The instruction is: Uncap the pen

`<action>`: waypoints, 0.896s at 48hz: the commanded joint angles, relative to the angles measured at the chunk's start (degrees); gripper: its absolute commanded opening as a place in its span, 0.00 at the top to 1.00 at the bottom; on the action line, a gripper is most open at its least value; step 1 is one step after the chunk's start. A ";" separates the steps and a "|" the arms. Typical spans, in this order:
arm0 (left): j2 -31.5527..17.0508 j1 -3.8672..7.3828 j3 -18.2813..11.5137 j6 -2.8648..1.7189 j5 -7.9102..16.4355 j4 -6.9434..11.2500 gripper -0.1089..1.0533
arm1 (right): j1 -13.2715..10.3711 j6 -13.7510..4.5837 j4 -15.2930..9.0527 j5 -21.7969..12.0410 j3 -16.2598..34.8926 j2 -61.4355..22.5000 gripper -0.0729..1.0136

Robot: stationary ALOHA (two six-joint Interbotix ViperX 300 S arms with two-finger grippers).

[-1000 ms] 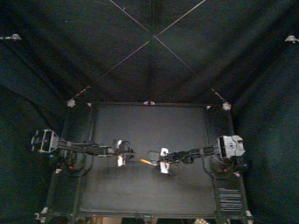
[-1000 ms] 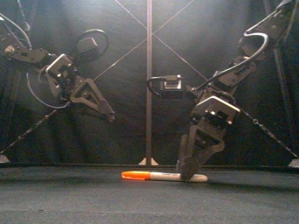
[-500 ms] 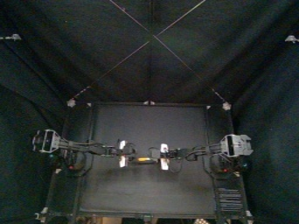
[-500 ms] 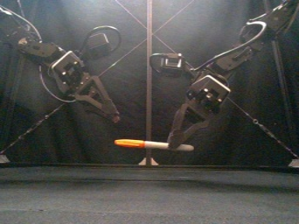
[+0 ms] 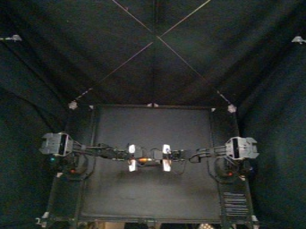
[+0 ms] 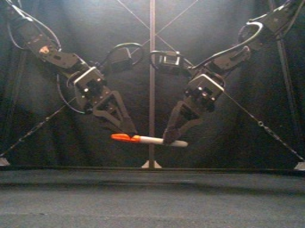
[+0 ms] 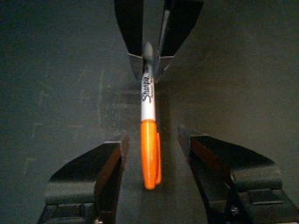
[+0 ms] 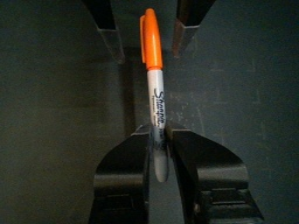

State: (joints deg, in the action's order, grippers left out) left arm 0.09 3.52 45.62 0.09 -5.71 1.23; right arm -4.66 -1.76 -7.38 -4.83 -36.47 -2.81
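The right pincer (image 6: 174, 135) is clenching the pen (image 6: 155, 141) by its white barrel, holding it level above the tabletop (image 6: 152, 191). The left pincer (image 6: 118, 126) is straddling the orange cap (image 6: 123, 137), released, its 2 jaws clear of it.

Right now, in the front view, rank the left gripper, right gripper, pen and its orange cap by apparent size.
1. The left gripper and the right gripper: they look alike, so not ranked against each other.
2. The pen.
3. The orange cap, the pen's short end.

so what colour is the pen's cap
Orange; the cap shows best in the left wrist view.
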 commanded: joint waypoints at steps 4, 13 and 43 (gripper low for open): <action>0.35 0.79 -1.14 0.09 -0.18 0.09 0.31 | -0.26 0.00 -0.09 0.26 1.23 2.02 0.44; 0.44 1.41 -0.62 0.18 -0.18 -0.09 0.46 | -0.26 0.00 -0.09 0.18 0.70 2.46 0.44; 14.06 2.02 12.30 -0.09 -1.05 -0.09 0.46 | -2.81 -0.18 4.13 10.90 -18.63 17.93 0.44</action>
State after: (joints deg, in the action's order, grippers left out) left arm 12.92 5.45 57.92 0.00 -6.33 1.05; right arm -7.38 -1.93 -3.43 4.04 -54.58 12.92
